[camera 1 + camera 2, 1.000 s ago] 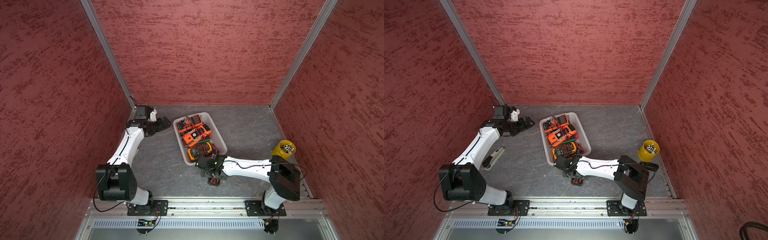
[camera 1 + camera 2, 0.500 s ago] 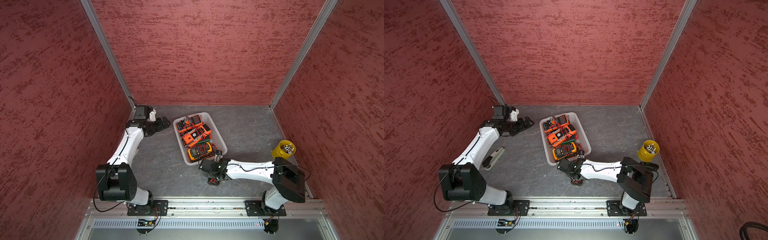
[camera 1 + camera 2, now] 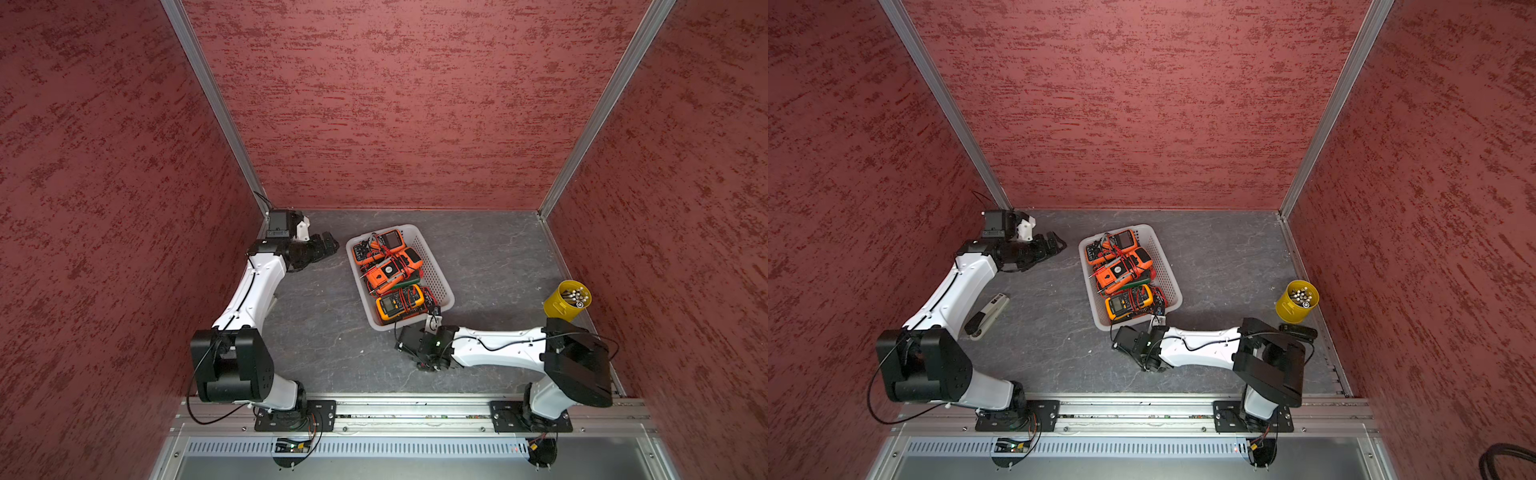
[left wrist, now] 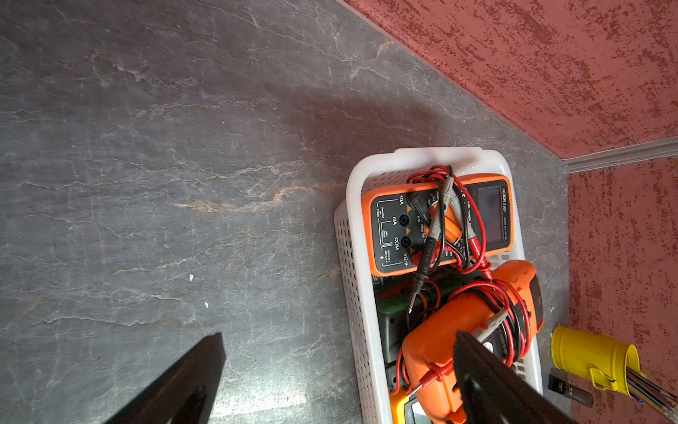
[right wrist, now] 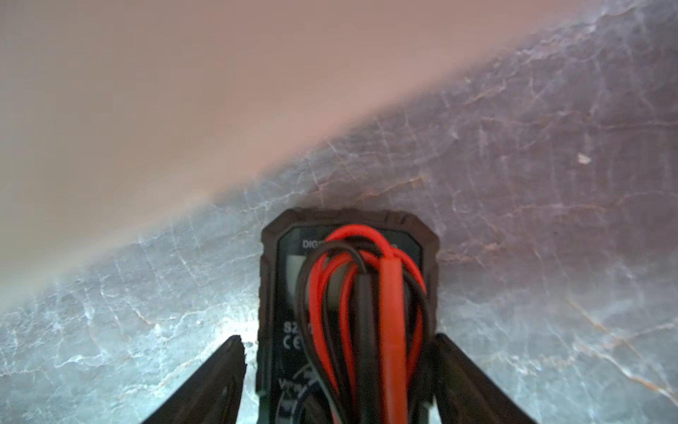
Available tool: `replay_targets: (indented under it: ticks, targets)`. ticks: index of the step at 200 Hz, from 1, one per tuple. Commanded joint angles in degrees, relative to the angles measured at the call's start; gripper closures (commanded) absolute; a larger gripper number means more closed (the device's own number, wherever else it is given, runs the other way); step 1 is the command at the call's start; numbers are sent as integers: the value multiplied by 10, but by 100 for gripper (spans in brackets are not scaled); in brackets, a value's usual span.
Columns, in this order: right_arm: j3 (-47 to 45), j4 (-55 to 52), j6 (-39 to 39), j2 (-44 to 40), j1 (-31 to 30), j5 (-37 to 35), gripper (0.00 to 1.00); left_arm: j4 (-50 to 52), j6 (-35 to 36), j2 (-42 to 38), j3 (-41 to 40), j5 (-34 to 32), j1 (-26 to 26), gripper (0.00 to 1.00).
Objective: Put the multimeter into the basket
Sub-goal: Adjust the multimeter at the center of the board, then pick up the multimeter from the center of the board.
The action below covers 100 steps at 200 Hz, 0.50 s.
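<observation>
A dark multimeter [image 5: 290,330] with red and black leads wound round it lies on the grey floor, near the front end of the basket. My right gripper [image 5: 339,341] reaches down over it with a finger on either side. One finger shows a thin strip of floor between it and the case; the other looks against the case. In both top views the arm hides most of this meter [image 3: 427,365]. The white perforated basket [image 3: 436,270] [image 3: 1165,270] [image 4: 352,205] stands mid-floor. My left gripper [image 4: 339,336] [image 3: 328,245] hovers open and empty to the basket's left.
Several orange and yellow meters [image 3: 390,270] with tangled leads fill the basket. A yellow cup [image 3: 567,299] of small items stands by the right wall, with a small black object [image 3: 1298,330] beside it. A grey stapler-like tool [image 3: 986,313] lies under the left arm.
My right gripper has sunk lower over the dark multimeter and its fingers have drawn in closer to the case's sides. The left arm has stayed put.
</observation>
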<state>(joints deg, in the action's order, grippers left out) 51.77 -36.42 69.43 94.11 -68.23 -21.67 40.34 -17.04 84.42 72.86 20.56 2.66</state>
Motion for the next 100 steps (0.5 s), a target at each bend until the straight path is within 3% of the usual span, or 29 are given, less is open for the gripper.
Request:
replay_targets:
  ticks: [1, 13, 40, 100]
  targets:
    - [-50, 4, -5, 38, -4, 112, 20, 5, 8, 3, 17, -1, 4, 0]
    - [-62, 9, -3, 33, -4, 114, 23, 5, 7, 4, 19, 1, 5, 0]
    - [-72, -5, -6, 8, -4, 103, 44, 4, 6, 7, 25, 1, 4, 0]
    - [-11, -117, -97, -70, -4, 31, 66, 3, 4, 9, 28, -3, 5, 0]
